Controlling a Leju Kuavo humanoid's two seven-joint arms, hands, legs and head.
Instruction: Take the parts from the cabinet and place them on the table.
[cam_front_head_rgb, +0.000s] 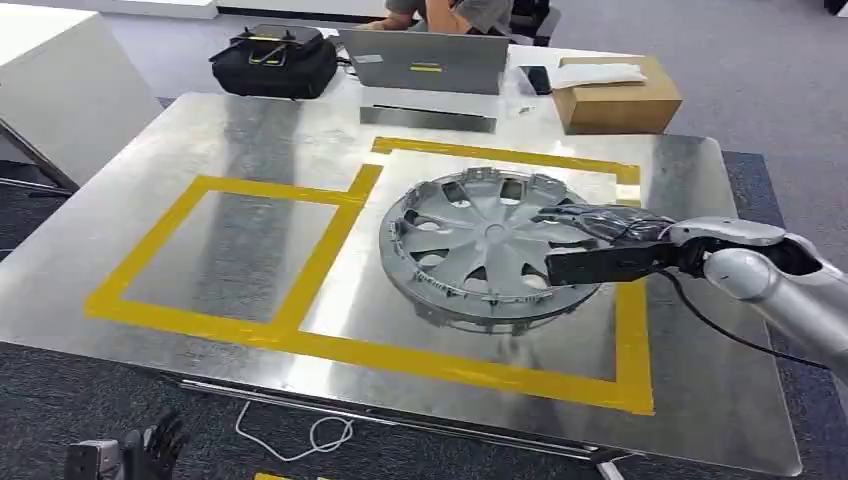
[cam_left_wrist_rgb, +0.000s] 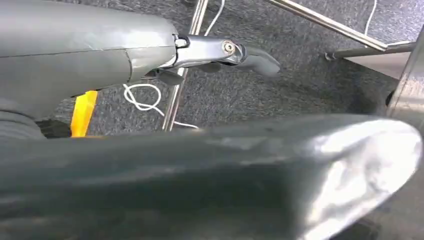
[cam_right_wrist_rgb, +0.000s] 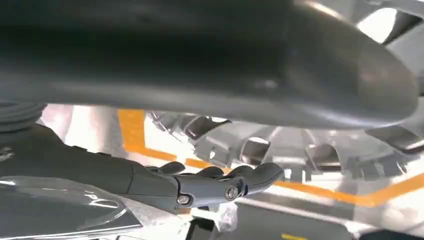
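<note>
A silver wheel cover (cam_front_head_rgb: 480, 250) lies flat on the metal table (cam_front_head_rgb: 250, 130), inside the right-hand box of yellow tape (cam_front_head_rgb: 320, 262). My right hand (cam_front_head_rgb: 600, 245) reaches over the cover's right rim, with dark fingers above the spokes and the thumb side lower at the edge. In the right wrist view the fingers (cam_right_wrist_rgb: 215, 184) lie straight and well apart from the thumb, with the wheel cover (cam_right_wrist_rgb: 280, 147) beyond them. My left hand (cam_front_head_rgb: 150, 448) hangs below the table's front edge. Its fingers (cam_left_wrist_rgb: 225, 50) are stretched out over the carpet, holding nothing.
At the table's far side sit a black bag (cam_front_head_rgb: 275, 60), a grey laptop (cam_front_head_rgb: 425, 60) and a cardboard box (cam_front_head_rgb: 615, 95), with a person (cam_front_head_rgb: 450, 12) behind. A white unit (cam_front_head_rgb: 50, 80) stands at the left. A white cable (cam_front_head_rgb: 300, 440) lies on the floor.
</note>
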